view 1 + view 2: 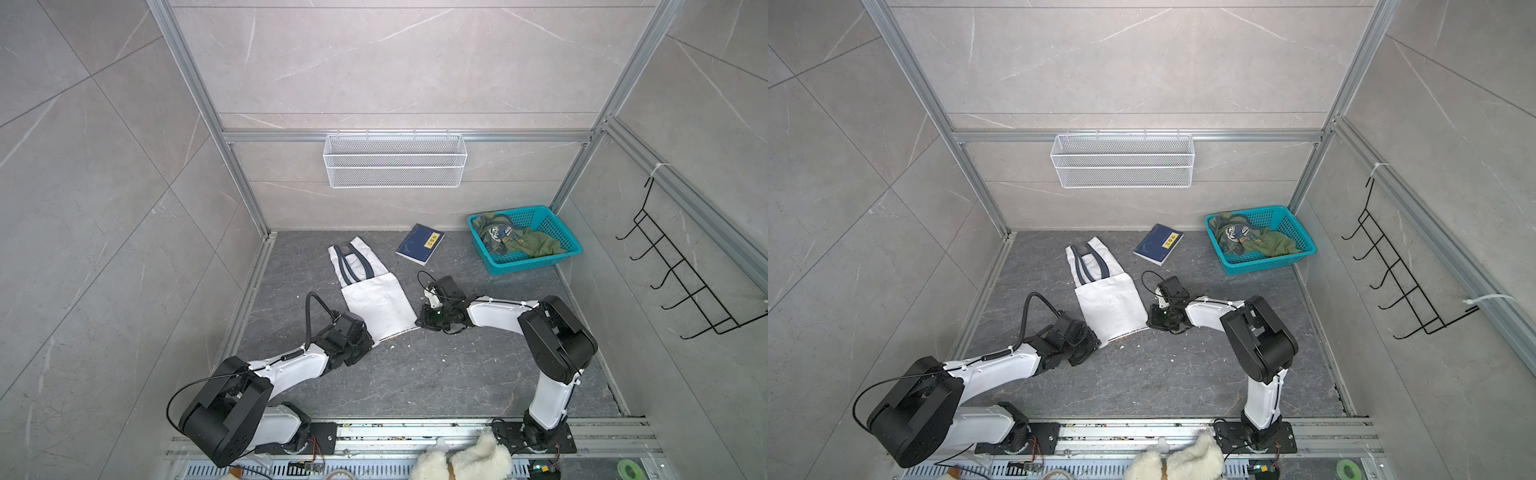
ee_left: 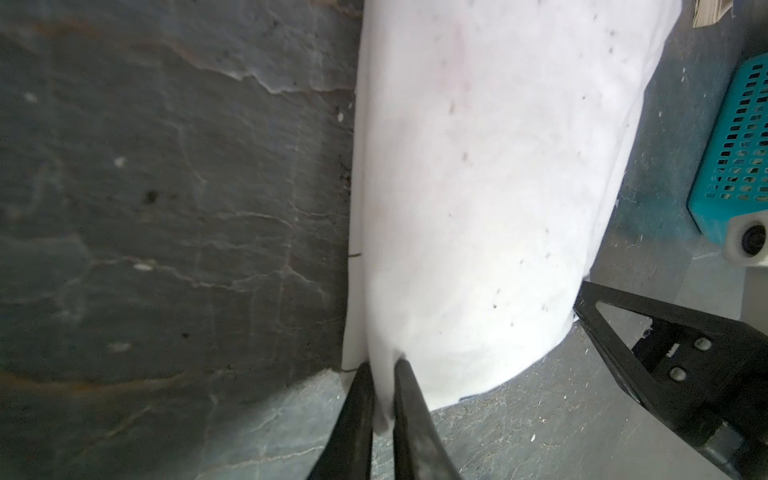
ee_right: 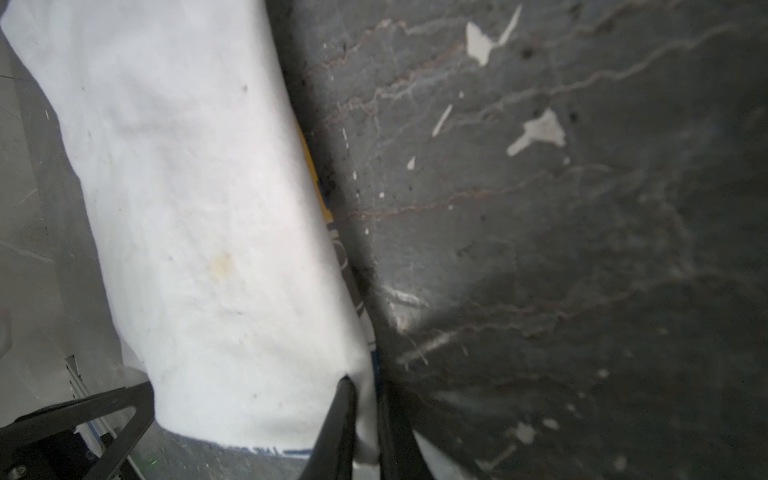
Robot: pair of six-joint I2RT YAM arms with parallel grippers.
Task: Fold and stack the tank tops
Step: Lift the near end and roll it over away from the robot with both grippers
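Note:
The white tank top [image 1: 376, 301] [image 1: 1108, 303] lies folded lengthwise on the dark floor, navy straps toward the back wall. My left gripper [image 1: 370, 343] [image 1: 1098, 344] is shut on its near left hem corner; the left wrist view shows white cloth [image 2: 478, 187] pinched between the black fingers [image 2: 357, 399]. My right gripper [image 1: 419, 322] [image 1: 1148, 322] is shut on the near right hem corner, and the right wrist view shows cloth [image 3: 208, 208] squeezed between its fingers [image 3: 343, 411]. The olive green tank top [image 1: 519, 241] [image 1: 1254, 241] lies crumpled in the teal basket [image 1: 552, 253] [image 1: 1287, 257].
A navy book with a yellow label [image 1: 420, 244] [image 1: 1158, 244] lies behind the right gripper. A white wire shelf [image 1: 395, 160] hangs on the back wall and a black hook rack [image 1: 681, 270] on the right wall. White plush [image 1: 461, 459] sits at the front rail.

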